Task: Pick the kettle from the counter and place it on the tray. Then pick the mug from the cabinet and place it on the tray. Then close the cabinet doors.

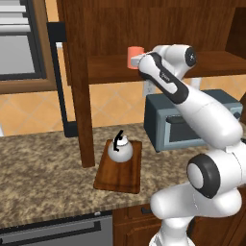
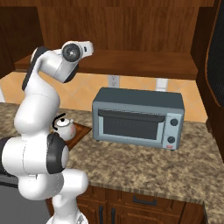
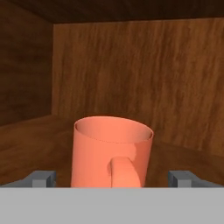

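The coral-orange mug (image 1: 134, 56) stands on the inner shelf (image 1: 108, 67) of the open cabinet. My gripper (image 1: 139, 61) is at shelf height, right up against it. In the hand view the mug (image 3: 111, 151) sits close, handle toward the camera, between the two fingertips (image 3: 43, 177), which stand wide apart without touching it: the gripper (image 3: 113, 178) is open. The white kettle (image 1: 119, 150) rests upright on the dark wooden tray (image 1: 129, 180) on the granite counter (image 1: 43, 178). The kettle (image 2: 64, 127) is partly hidden by my arm in the right base view.
The left cabinet door (image 1: 79, 96) hangs open, edge-on, just left of the tray. The right door (image 2: 214, 57) is open at the far right. A grey toaster oven (image 2: 138, 118) stands on the counter right of the tray. A window with blinds is at the upper left.
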Controlling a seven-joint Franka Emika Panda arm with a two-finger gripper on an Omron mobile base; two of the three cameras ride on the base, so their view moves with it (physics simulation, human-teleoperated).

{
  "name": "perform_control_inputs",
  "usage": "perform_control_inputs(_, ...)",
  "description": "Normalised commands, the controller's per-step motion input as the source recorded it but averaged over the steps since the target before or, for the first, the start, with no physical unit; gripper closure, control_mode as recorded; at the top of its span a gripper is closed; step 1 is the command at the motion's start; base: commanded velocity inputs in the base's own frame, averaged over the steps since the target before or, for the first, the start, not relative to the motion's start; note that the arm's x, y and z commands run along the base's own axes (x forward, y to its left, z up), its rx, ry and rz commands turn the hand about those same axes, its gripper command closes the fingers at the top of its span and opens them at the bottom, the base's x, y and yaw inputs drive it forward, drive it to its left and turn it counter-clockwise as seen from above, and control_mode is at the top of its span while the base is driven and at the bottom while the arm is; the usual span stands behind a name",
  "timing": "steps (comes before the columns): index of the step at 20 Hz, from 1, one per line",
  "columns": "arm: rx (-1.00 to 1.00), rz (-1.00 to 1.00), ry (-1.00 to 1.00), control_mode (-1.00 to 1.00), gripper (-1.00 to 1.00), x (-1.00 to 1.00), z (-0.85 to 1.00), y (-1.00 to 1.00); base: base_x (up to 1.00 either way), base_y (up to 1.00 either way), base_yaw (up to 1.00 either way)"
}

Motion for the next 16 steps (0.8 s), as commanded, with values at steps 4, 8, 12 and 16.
perform_control_inputs(4, 0.00, 0.04, 0.00, -1.00, -1.00, 0.08, -0.05, 0.00, 0.00, 0.00, 0.00)
perform_control_inputs(8, 0.00, 0.02, 0.00, -1.00, 1.00, 0.00, 0.00, 0.00, 0.00, 0.00, 0.00)
perform_control_inputs(12, 0.00, 0.00, 0.00, -1.00, 1.00, 0.00, 0.00, 0.00, 0.00, 0.00, 0.00)
perform_control_inputs(16, 0.00, 0.00, 0.00, -1.00, 1.00, 0.00, 0.00, 0.00, 0.00, 0.00, 0.00)
